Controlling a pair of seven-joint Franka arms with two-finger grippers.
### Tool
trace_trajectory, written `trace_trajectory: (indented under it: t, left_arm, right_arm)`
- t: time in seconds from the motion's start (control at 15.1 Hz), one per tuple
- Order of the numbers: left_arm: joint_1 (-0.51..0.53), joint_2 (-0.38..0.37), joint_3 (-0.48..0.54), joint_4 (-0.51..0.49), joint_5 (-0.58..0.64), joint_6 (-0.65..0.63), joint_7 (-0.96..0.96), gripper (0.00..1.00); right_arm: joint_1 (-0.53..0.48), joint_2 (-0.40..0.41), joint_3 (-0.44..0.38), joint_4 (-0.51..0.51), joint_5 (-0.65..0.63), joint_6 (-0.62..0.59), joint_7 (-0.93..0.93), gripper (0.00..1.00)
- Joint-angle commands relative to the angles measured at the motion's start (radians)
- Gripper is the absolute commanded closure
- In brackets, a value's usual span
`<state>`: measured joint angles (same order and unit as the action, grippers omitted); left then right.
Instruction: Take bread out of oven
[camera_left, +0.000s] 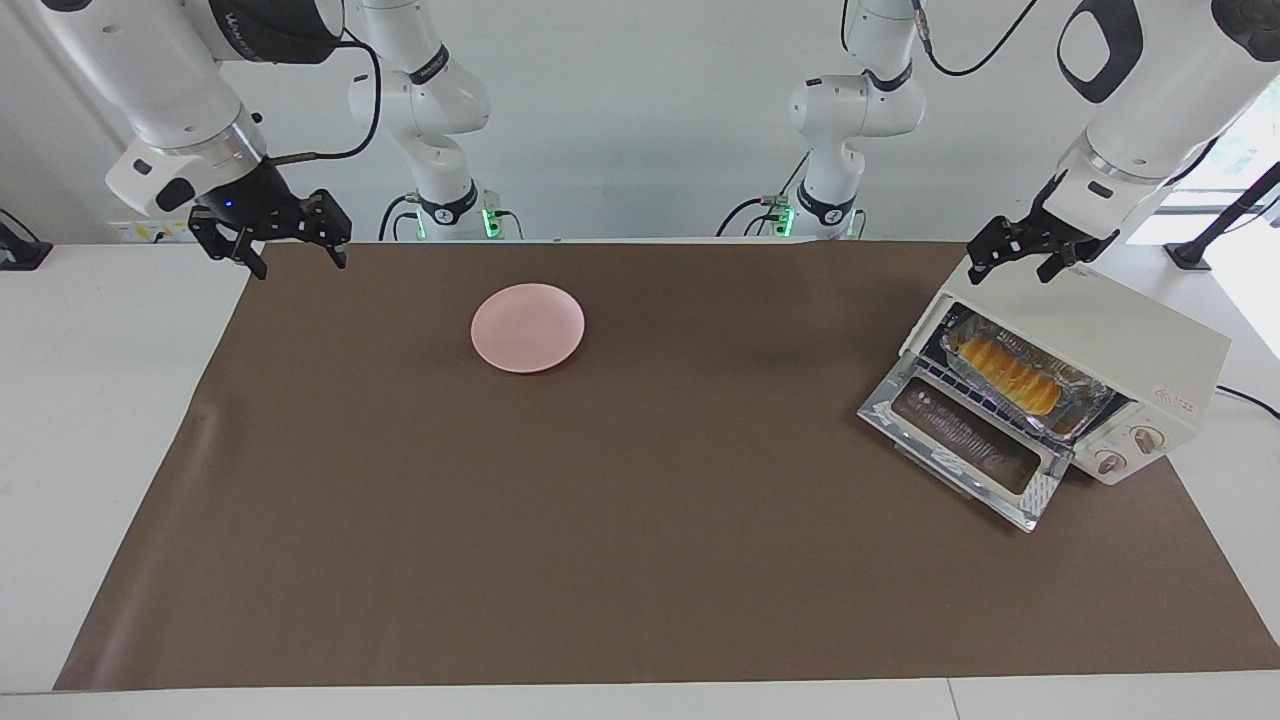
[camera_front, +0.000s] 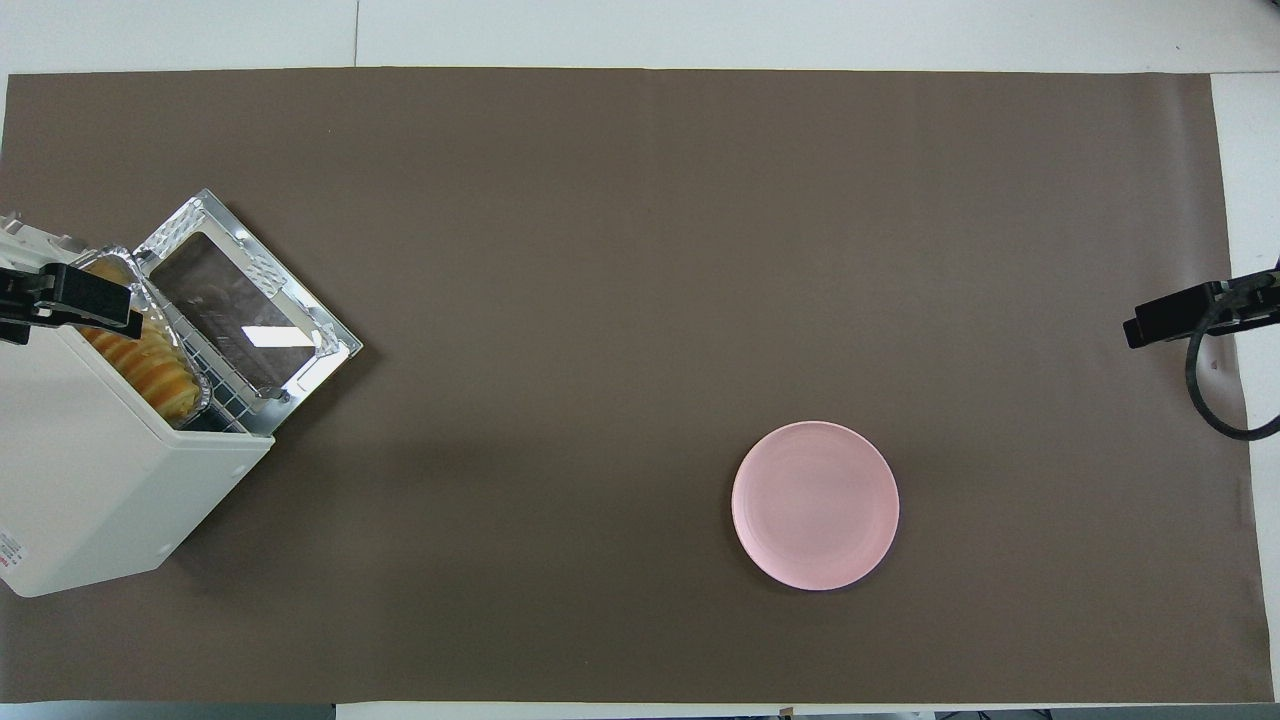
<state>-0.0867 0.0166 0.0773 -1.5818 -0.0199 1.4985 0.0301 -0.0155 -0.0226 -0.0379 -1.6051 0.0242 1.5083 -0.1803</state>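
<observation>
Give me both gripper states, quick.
Left gripper: open, empty, over the oven.
Right gripper: open, empty, waiting over the table edge.

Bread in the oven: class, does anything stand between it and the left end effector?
The oven's top does. The oven door is folded down, and the bread lies uncovered in its foil tray on the rack. The left end effector hangs over the oven's top.

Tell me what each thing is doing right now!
oven: door folded down, open.
bread: inside the oven, lying in the foil tray.
foil tray: on the oven's rack, holding the bread.
pink plate: empty, flat on the mat.
left gripper: open, over the oven's top, holding nothing.
right gripper: open, waiting, holding nothing.
</observation>
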Motion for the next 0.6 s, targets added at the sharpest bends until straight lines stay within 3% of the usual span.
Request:
trace_trajectory:
  t: [0.0, 0.53]
  left_arm:
    - [-0.01, -0.023, 0.002, -0.023, 0.009, 0.014, 0.001, 0.0]
    - [-0.011, -0.026, 0.002, -0.029, 0.009, 0.003, 0.002, 0.0]
  right_arm:
    - [-0.001, -0.008, 0.007, -0.007, -0.009, -0.011, 0.018, 0.0]
    - [-0.003, -0.008, 0.007, -0.007, -0.009, -0.011, 0.018, 0.0]
